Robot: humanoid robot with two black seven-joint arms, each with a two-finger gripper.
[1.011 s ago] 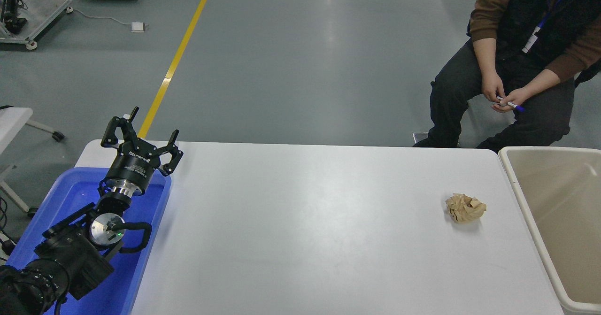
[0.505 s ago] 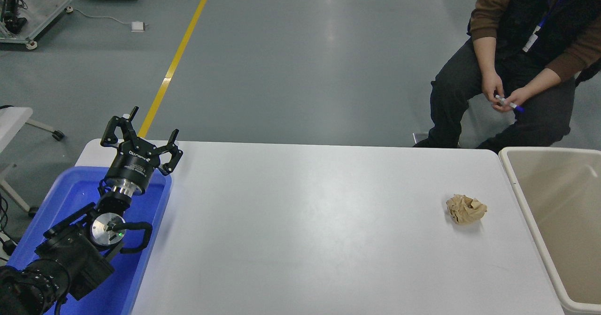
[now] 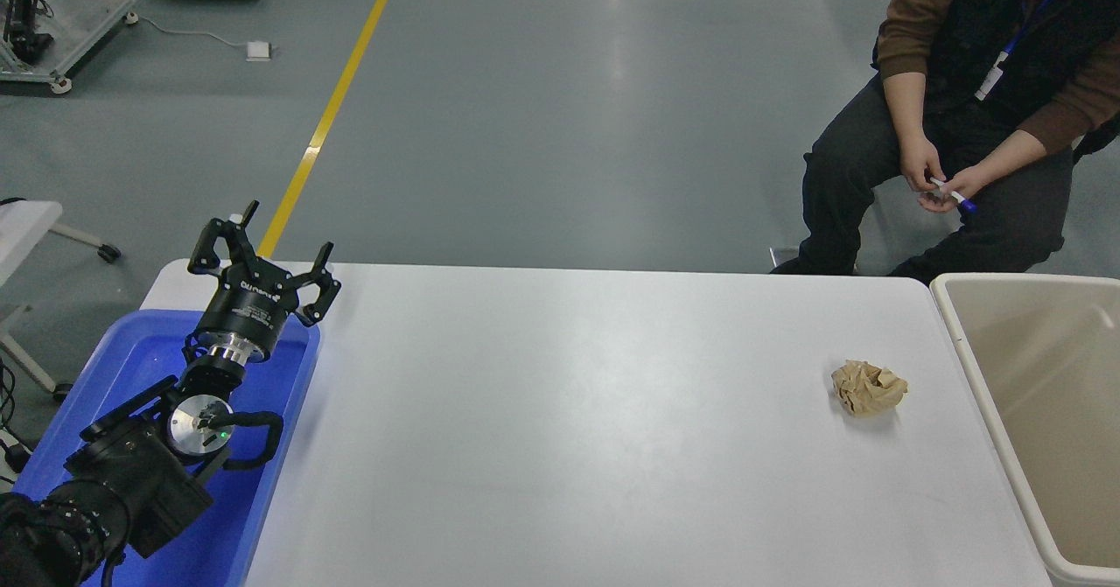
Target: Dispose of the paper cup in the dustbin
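Observation:
No paper cup shows anywhere in the head view; it is hidden or out of view. The beige dustbin stands at the table's right end, its thick rim level with the tabletop and the part of its inside that shows is bare. My left gripper is open and empty, parked over the far end of the blue tray at the lower left. My right arm and gripper are out of view.
A crumpled brown paper ball lies on the white table near the dustbin. A blue plastic tray sits under my left arm. A person sits at the far right, holding a pen.

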